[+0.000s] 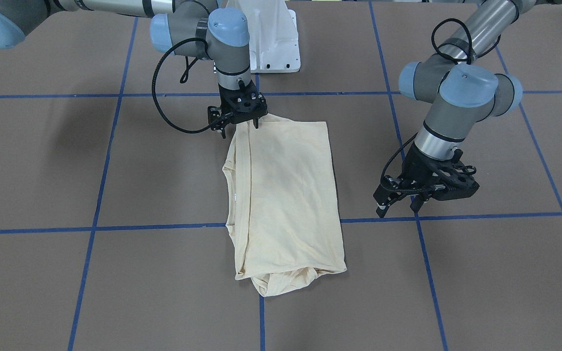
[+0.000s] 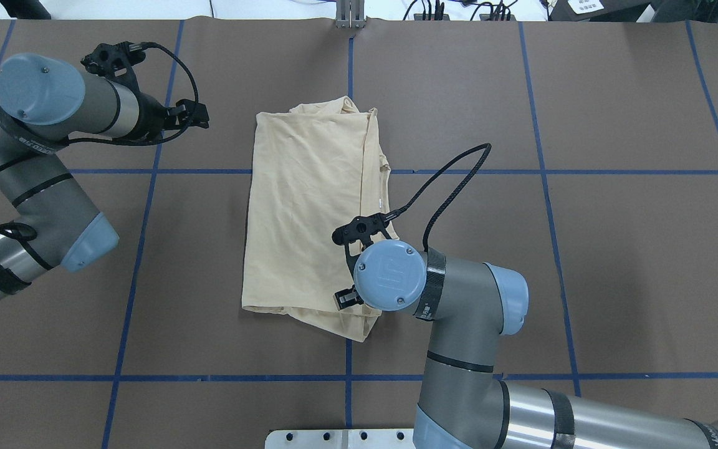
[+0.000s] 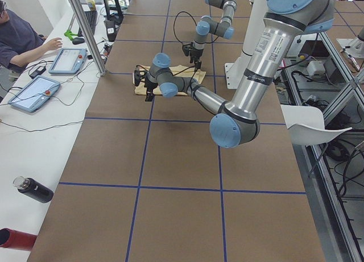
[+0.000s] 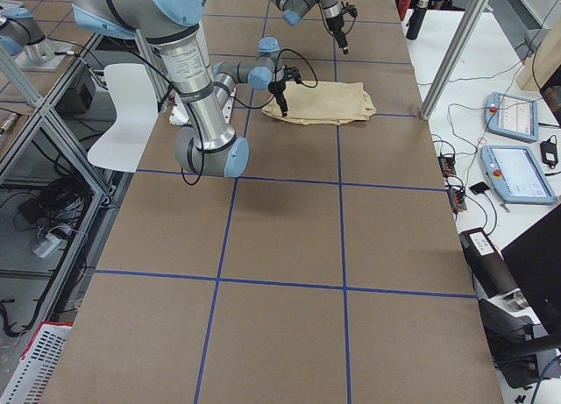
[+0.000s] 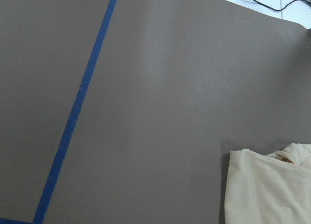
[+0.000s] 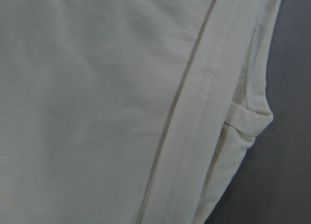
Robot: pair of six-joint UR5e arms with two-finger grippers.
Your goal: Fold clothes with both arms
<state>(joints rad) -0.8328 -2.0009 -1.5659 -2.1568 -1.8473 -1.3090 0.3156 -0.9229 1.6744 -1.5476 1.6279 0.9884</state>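
Right under my right wrist lens is the pale cream-yellow thin knit shirt (image 6: 97,88), so close that cloth and a stitched seam fill most of the view. It lies in the middle of the brown paper-covered table (image 1: 42,170), folded into a long panel running from near me to the far side, with no print showing.

My worry is its near right corner. My right gripper (image 1: 240,130) stands on it with jaws spread and, as far as I can judge, nothing pinched, and the cloth lies flat below the fingers. If I rise and the knit clings, the fold gets dragged open. The second risk is the bunched end (image 1: 281,285) poking out at the far edge. Folding over it would likely trap a lump and skew the stack. Thin cloth on smooth paper may also slide if only one side is pulled.

My right arm (image 2: 459,299) reaches in from the near side, wrist pointing straight down. My left arm (image 2: 41,187) is bent at the elbow with its wrist tilted. The left gripper (image 1: 398,210) is spread and empty, hanging above bare table well apart from the shirt's left edge.
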